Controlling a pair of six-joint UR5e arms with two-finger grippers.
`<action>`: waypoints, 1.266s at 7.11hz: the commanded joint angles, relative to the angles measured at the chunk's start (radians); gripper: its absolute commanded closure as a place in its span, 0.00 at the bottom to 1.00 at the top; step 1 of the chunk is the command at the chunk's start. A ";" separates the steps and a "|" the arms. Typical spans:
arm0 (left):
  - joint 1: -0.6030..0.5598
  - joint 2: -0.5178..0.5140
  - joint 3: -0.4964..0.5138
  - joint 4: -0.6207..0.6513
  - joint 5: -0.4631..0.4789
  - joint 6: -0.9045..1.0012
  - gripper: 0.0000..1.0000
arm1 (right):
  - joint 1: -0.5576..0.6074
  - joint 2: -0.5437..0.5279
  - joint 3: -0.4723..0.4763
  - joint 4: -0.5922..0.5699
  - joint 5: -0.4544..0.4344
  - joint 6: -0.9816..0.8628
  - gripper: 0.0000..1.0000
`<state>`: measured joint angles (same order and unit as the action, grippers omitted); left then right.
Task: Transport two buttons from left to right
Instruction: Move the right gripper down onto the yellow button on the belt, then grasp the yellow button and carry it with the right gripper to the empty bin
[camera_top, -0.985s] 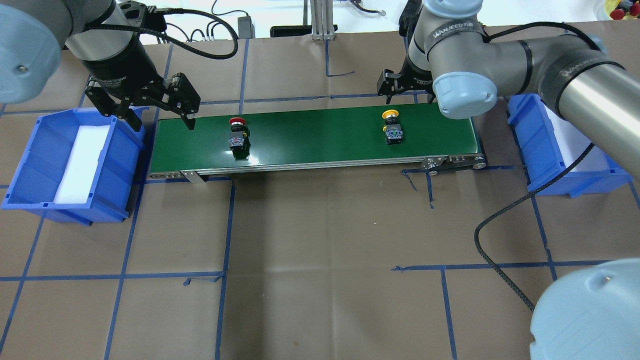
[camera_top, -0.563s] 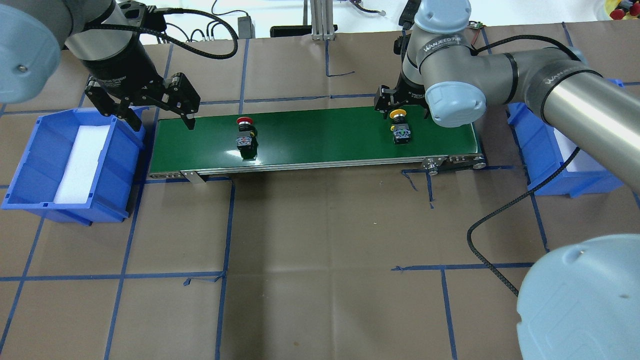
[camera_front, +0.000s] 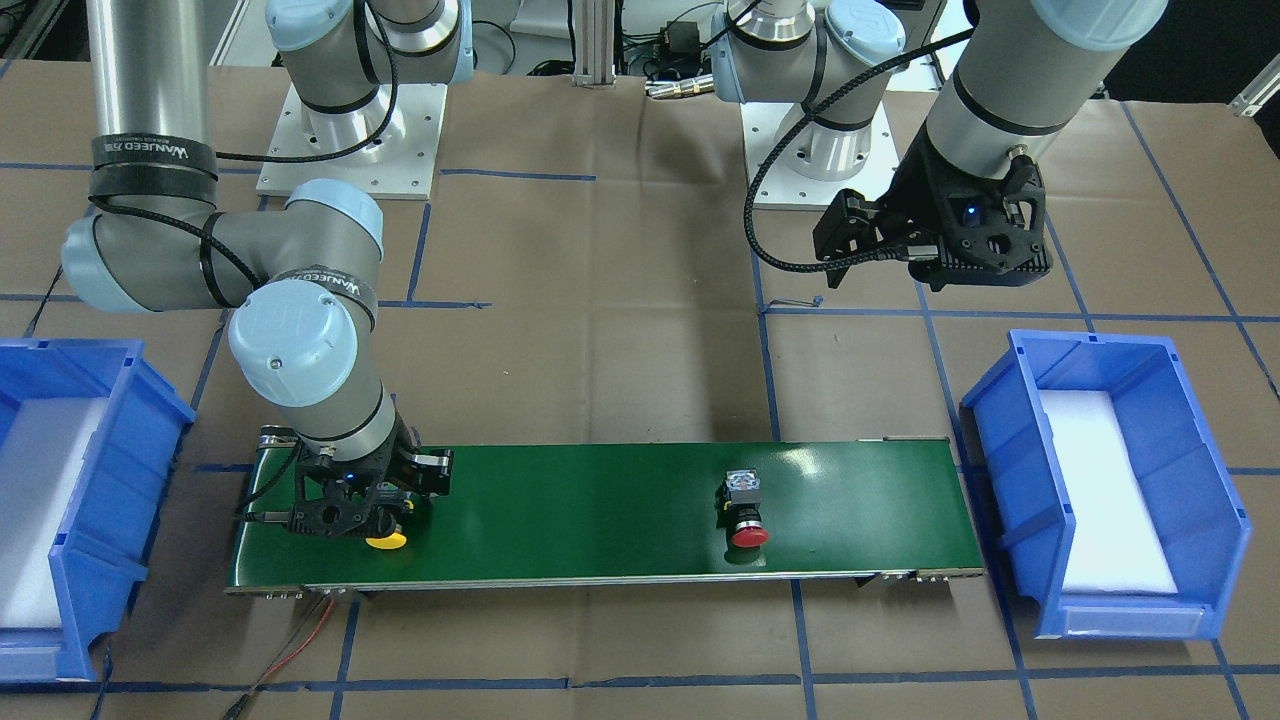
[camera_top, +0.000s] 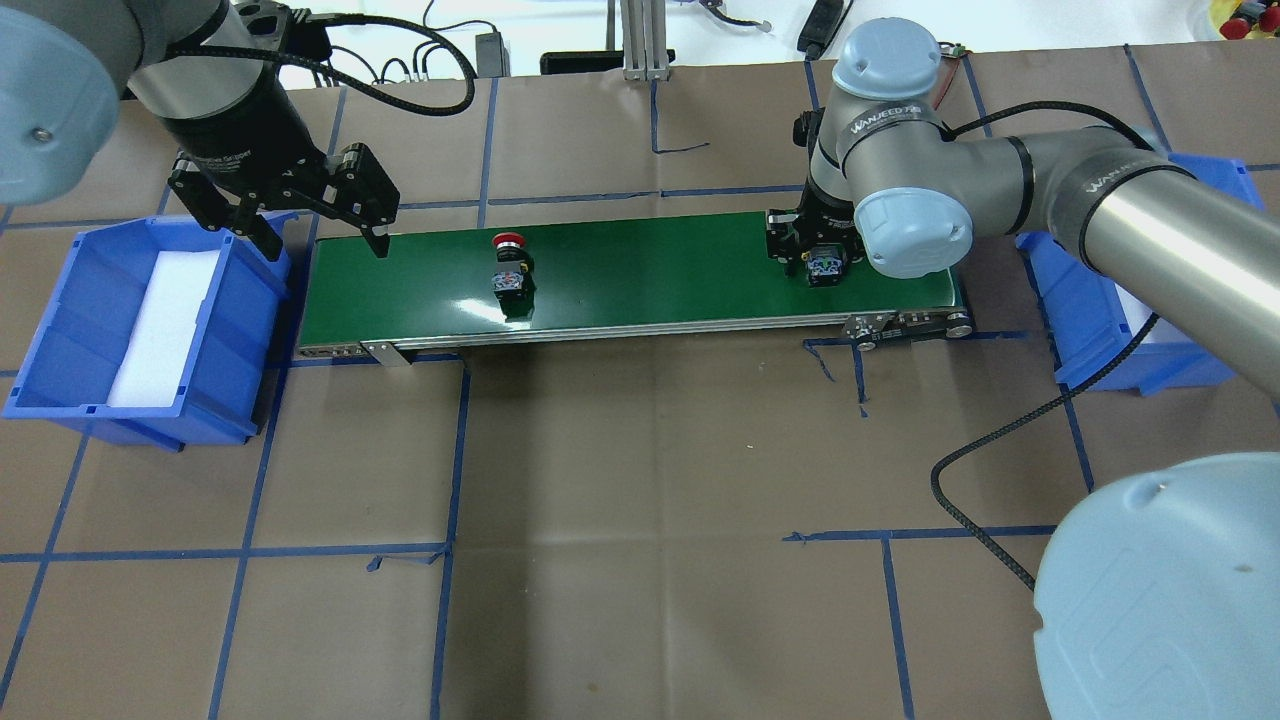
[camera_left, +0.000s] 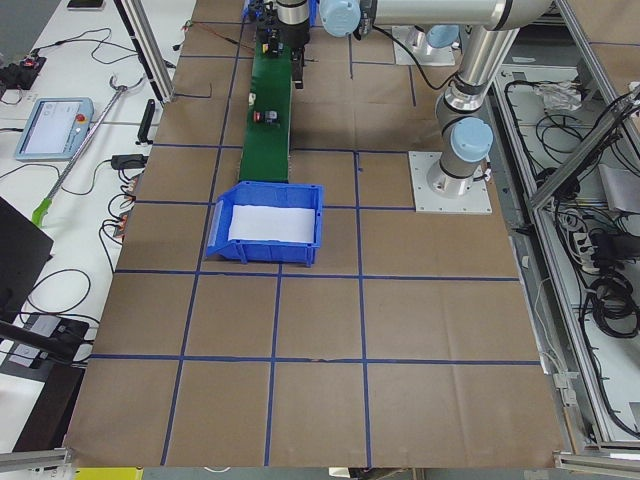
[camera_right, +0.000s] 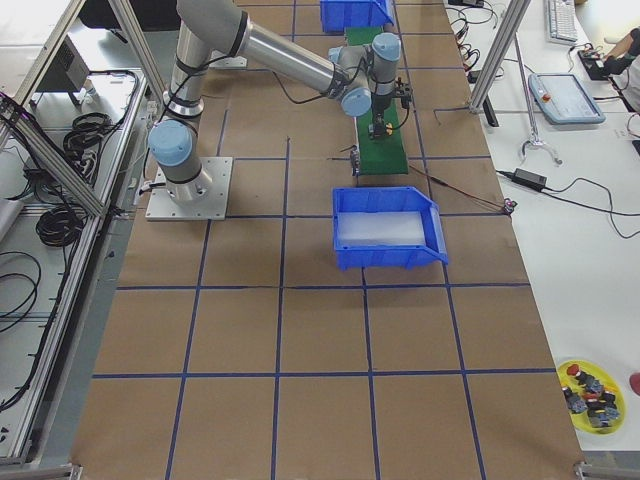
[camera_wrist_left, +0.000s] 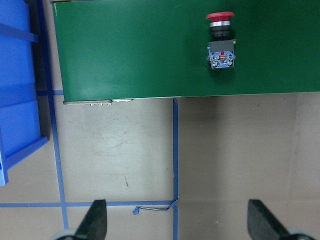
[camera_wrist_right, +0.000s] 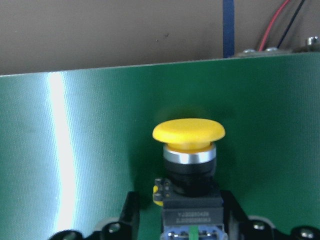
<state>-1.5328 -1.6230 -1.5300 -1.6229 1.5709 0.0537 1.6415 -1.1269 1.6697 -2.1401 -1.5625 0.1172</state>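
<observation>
Green conveyor belt (camera_top: 650, 270) carries the yellow button (camera_wrist_right: 189, 131) between the right end effector's (camera_wrist_right: 179, 212) parted fingers (camera_wrist_right: 131, 210) (not yet clamped).

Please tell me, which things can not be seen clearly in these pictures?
Whether the right gripper touches the yellow button: the right wrist view's lower edge cuts off the fingers; overhead, the right arm covers them.
Its label: blurred in the right wrist view.
The right blue bin: overhead, the arm hides most of it.
The parts in the yellow dish: too small in the exterior right view.
</observation>
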 joint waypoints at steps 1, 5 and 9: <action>0.000 0.000 0.001 0.000 0.001 0.000 0.00 | -0.012 -0.011 -0.008 0.028 0.002 -0.005 0.95; 0.000 0.000 0.004 0.000 0.000 0.002 0.00 | -0.130 -0.222 -0.096 0.211 0.001 -0.037 0.94; 0.000 0.000 0.002 0.000 0.000 0.003 0.00 | -0.544 -0.275 -0.087 0.301 0.002 -0.599 0.96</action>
<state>-1.5325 -1.6230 -1.5266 -1.6229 1.5708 0.0556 1.2146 -1.4045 1.5818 -1.8448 -1.5614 -0.3392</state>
